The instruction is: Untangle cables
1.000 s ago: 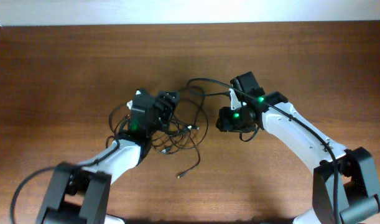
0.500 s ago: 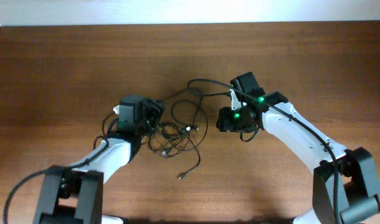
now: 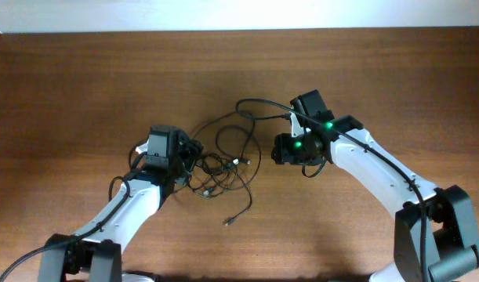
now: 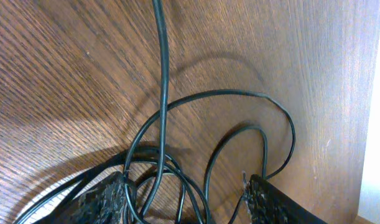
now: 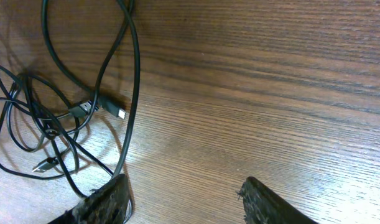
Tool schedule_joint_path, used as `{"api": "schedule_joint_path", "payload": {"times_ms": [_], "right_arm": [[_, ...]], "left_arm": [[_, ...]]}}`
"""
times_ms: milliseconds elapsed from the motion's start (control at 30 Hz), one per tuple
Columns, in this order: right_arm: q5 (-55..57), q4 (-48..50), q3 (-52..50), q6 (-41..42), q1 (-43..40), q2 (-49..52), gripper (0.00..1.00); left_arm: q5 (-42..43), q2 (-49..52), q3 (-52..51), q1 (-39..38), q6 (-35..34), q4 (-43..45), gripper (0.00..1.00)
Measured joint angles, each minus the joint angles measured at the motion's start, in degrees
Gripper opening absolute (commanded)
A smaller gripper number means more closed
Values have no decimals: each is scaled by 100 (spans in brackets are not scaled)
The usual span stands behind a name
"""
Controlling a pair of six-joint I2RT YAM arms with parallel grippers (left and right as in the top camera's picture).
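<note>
The thin black cables (image 3: 223, 166) lie in a loose tangle on the wooden table between my two arms. One strand ends in a plug (image 3: 230, 222) nearer the front, and a long loop (image 3: 247, 103) reaches toward the right arm. My left gripper (image 3: 194, 153) is at the tangle's left edge. In the left wrist view it (image 4: 186, 199) is open, with several cable strands (image 4: 162, 124) passing between its fingers. My right gripper (image 3: 277, 150) is just right of the tangle. In the right wrist view it (image 5: 183, 199) is open and empty, with a cable (image 5: 135, 93) running beside its left finger and a whitish plug tip (image 5: 121, 114) nearby.
The brown wooden table (image 3: 82, 78) has a pale wall edge along its far side. Thicker black cables (image 3: 380, 153) run along the right arm.
My left arm has drawn back to the left and toward the front, away from the middle of the tangle. The cables have spread a little. The right arm has not moved.
</note>
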Motion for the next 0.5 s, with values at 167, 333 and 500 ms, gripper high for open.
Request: {"api": "schedule_joint_path", "payload": {"times_ms": [167, 333, 500], "right_arm": [[0, -7, 0, 2, 0, 0, 59], [0, -168, 0, 0, 0, 0, 60], [0, -184, 0, -2, 0, 0, 59]], "left_arm": [[-361, 35, -11, -17, -79, 737, 56], [-339, 826, 11, -391, -280, 804, 50], [-691, 804, 107, -413, -337, 485, 57]]}}
